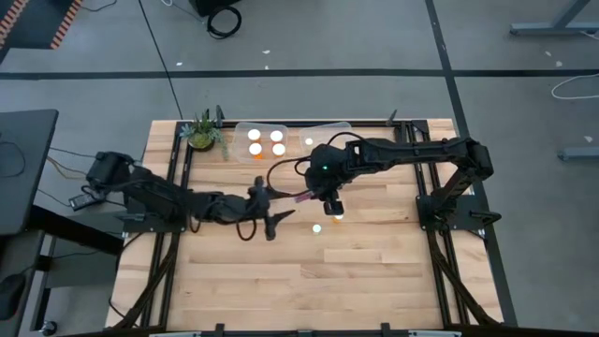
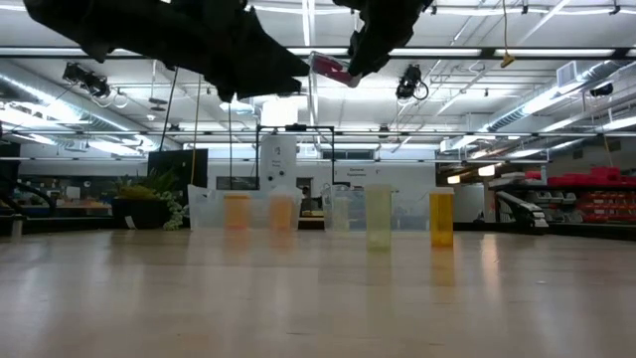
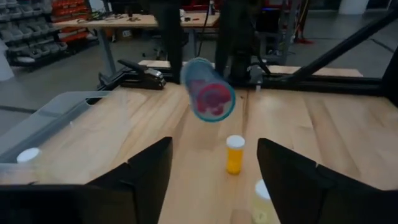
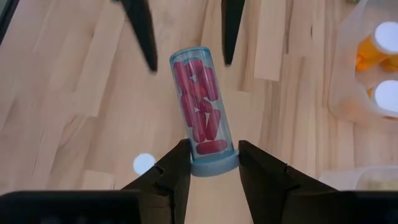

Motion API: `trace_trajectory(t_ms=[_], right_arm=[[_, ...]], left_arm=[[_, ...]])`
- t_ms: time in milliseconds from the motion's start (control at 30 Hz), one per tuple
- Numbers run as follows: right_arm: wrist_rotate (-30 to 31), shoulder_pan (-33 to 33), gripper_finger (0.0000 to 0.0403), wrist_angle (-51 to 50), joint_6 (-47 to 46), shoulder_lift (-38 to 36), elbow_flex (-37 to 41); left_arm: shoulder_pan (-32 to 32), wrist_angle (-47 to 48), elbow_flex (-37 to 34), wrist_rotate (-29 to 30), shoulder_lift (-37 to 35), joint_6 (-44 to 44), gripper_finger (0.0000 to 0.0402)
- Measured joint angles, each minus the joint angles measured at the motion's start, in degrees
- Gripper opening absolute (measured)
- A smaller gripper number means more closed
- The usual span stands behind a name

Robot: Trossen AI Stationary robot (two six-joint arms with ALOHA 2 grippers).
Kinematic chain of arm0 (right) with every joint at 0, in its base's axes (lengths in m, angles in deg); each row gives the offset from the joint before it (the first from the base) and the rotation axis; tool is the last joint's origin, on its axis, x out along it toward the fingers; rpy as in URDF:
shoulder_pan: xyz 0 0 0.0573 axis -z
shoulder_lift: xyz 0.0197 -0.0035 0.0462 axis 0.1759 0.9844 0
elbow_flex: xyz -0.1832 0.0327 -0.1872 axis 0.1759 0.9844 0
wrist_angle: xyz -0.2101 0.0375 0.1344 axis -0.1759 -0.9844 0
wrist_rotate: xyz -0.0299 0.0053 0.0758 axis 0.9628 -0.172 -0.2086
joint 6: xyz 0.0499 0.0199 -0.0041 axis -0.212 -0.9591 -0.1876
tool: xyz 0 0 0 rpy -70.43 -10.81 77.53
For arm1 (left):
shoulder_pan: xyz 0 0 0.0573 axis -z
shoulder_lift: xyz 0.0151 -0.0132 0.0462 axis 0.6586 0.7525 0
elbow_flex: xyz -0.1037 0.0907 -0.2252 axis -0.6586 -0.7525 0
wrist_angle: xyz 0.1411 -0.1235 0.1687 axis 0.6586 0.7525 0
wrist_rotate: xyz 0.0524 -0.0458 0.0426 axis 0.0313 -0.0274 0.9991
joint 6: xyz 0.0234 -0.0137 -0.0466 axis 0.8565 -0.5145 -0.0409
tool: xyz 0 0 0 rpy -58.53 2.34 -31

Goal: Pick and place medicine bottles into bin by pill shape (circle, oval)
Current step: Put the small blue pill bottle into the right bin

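My right gripper (image 1: 329,200) is shut on a clear bottle of pink oval pills (image 4: 199,106), held in the air above the table's middle. My left gripper (image 1: 274,213) is open and empty, just left of the bottle's free end; in the left wrist view the bottle (image 3: 208,93) floats ahead of the open fingers. An orange bottle (image 3: 235,154) and a yellowish bottle (image 3: 263,200) stand upright on the table under my right gripper. Several white-capped orange bottles (image 1: 266,142) stand in the left clear bin (image 1: 240,131). My right gripper pinches the clear bottle at its capped end (image 4: 212,163) between its two fingers. The fingers come from above, pointing down, and lie across the bottle. The bottle lies nearly level, lifted clear, its free end (image 4: 189,57) toward my left gripper.
Two clear bins stand at the far edge; the right bin (image 1: 339,127) holds one small bottle (image 1: 310,142). A small green potted plant (image 1: 202,133) stands left of the bins. The near half of the wooden table (image 1: 309,290) shows bare wood.
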Motion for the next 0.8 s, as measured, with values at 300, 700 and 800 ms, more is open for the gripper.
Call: trace_trajectory(t_ms=[300,700,800], right_arm=[[0.0,-0.1,0.0133,1.7,0.0,0.0,0.0],[0.1,-0.8,0.0133,-0.5,-1.6,0.0,0.0],[1.7,-0.8,0.0133,-0.6,-2.8,0.0,0.0]], left_arm=[[-1.6,0.2,5.9,0.1,5.8,3.6,0.0264],[-1.6,-0.2,7.0,0.3,6.0,4.7,0.0230],[-1.6,-1.3,6.9,0.3,6.0,4.7,0.0220]])
